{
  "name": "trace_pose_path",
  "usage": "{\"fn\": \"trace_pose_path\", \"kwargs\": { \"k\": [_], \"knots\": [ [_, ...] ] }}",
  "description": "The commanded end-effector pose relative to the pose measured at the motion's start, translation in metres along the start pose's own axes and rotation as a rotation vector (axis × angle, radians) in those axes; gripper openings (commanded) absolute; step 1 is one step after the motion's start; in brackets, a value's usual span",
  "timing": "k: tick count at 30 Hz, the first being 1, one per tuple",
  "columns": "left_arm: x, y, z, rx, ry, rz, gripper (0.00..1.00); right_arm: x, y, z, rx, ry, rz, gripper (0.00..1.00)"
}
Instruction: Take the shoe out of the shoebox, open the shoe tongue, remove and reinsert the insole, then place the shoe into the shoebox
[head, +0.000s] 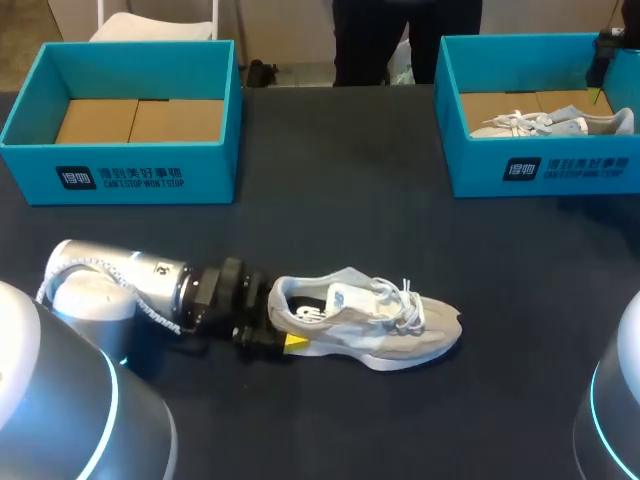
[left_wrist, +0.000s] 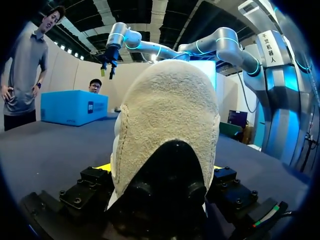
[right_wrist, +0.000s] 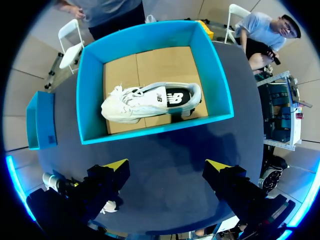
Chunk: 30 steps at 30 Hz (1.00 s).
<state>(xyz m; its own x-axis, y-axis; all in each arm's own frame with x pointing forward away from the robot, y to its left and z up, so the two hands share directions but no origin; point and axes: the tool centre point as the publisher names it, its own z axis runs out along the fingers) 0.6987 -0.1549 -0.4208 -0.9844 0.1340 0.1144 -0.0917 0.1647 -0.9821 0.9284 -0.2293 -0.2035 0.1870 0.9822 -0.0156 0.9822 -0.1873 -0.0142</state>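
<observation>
Heel of the grey-and-white mesh sneaker on the dark table sits clamped in the left gripper; a firm hold matters. The right gripper, fingers spread above the teal cardboard shoebox, should pinch the tongue high up.

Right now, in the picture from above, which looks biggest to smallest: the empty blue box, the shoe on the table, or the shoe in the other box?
1. empty blue box
2. shoe on the table
3. shoe in the other box; it is farther off and partly hidden, so unsure.
</observation>
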Motion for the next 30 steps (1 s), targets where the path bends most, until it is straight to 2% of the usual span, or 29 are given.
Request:
{"fn": "trace_pose_path", "kwargs": {
  "k": [1, 30],
  "knots": [
    [0.006, -0.002, -0.0056, -0.009, -0.056, 0.005, 0.0, 0.0001, -0.0012, 0.0, -0.003, 0.0, 0.001, 1.0],
    [0.005, -0.0017, -0.0075, -0.01, -0.066, -0.013, 0.0, 0.0001, -0.0012, 0.0, -0.003, 0.0, 0.001, 1.0]
  ]
}}
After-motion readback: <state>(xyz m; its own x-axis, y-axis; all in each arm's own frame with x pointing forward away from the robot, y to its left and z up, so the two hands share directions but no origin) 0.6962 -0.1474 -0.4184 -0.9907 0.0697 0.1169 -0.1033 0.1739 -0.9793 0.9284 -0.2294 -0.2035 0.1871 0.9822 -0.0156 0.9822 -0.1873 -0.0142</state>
